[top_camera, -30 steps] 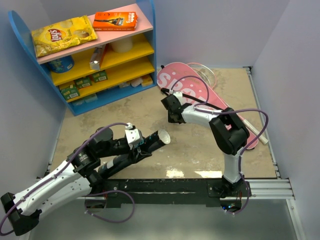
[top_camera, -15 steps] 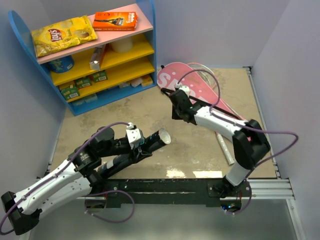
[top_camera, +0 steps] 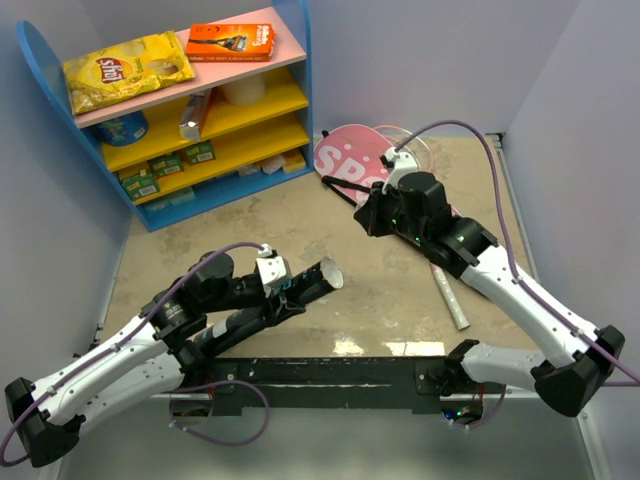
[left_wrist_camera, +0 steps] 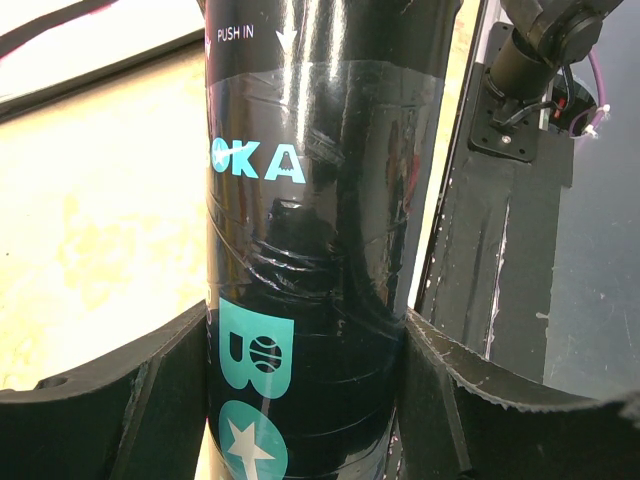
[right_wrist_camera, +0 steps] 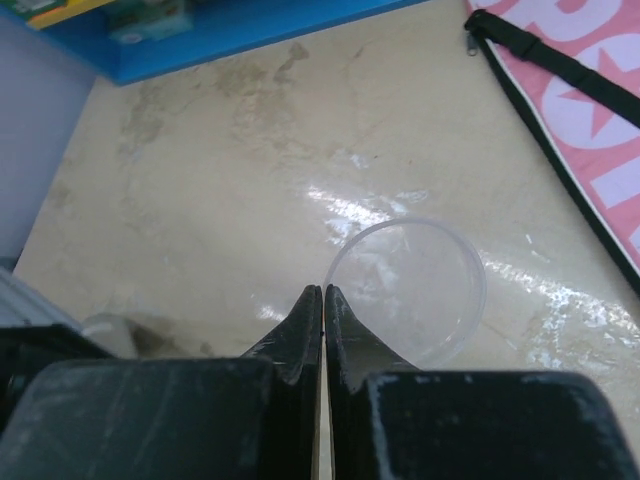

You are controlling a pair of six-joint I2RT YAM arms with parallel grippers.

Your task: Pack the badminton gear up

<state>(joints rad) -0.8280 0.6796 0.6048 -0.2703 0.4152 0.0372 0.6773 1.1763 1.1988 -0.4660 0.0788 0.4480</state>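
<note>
Left gripper (top_camera: 283, 290) was clamped around the long black tube (top_camera: 312, 278), holding it off the table (top_camera: 300, 220) just in from the near edge, left of centre, open mouth pointing towards the middle. No shuttlecocks were visible anywhere; whether any sat inside the tube, can't tell. Right gripper (right_wrist_camera: 322, 300) was pinched fully closed on the rim of a clear round cap, hovering over the table middle. My read: the cap belongs on the tube, so capping wasn't done. The racket (top_camera: 452, 300) lay bare along the right side, handle towards the near edge, head running under the right arm towards the far edge, not in its cover. The pink cover (top_camera: 345, 160) lay flat at the far edge, right of centre, beside the blue shelf (top_camera: 190, 200) in the far-left corner. Estimate: under halfway; cap, racket and cover all left.
</note>
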